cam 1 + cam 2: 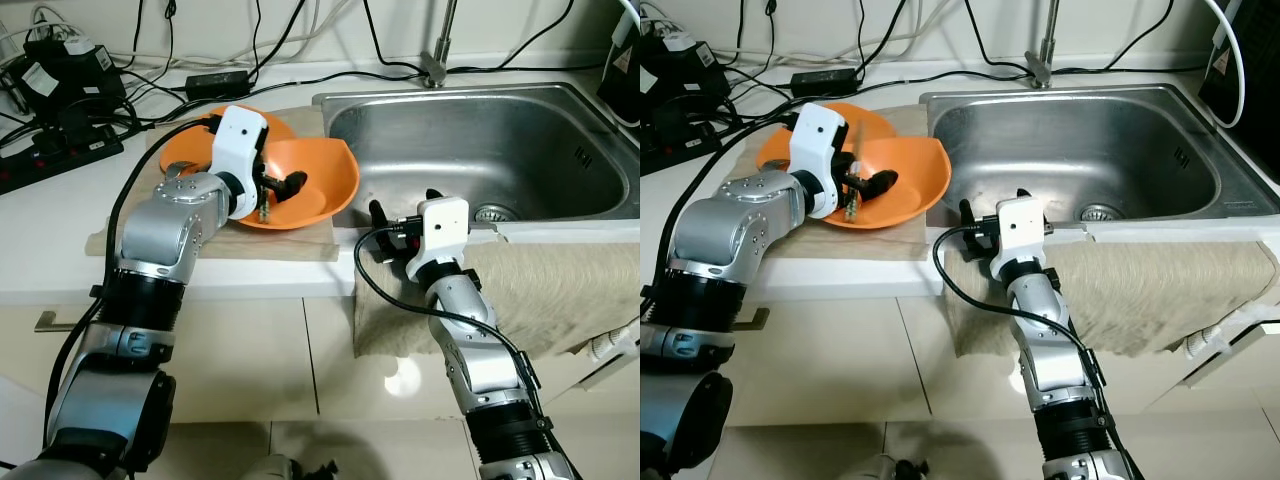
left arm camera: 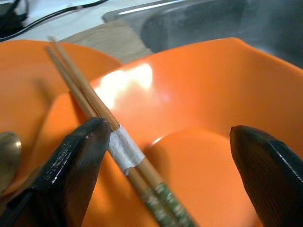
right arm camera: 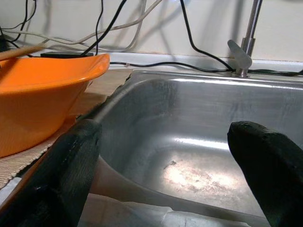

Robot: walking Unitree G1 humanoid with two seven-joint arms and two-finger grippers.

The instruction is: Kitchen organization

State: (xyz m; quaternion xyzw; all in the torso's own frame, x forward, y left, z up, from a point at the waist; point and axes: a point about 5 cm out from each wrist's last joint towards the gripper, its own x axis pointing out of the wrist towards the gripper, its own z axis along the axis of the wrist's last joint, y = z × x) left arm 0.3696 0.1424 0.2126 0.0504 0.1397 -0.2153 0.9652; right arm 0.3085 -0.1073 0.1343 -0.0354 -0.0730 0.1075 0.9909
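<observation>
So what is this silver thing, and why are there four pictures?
It's a robot with two silver arms. Two pictures come from cameras on its head, looking down at a kitchen counter. The other two come from cameras on its wrists. Each arm ends in a tool with two black fingers. The left tool is open inside an orange bowl, with a pair of chopsticks beside one finger. The right tool is open at the edge of the metal sink, above a beige cloth.
</observation>
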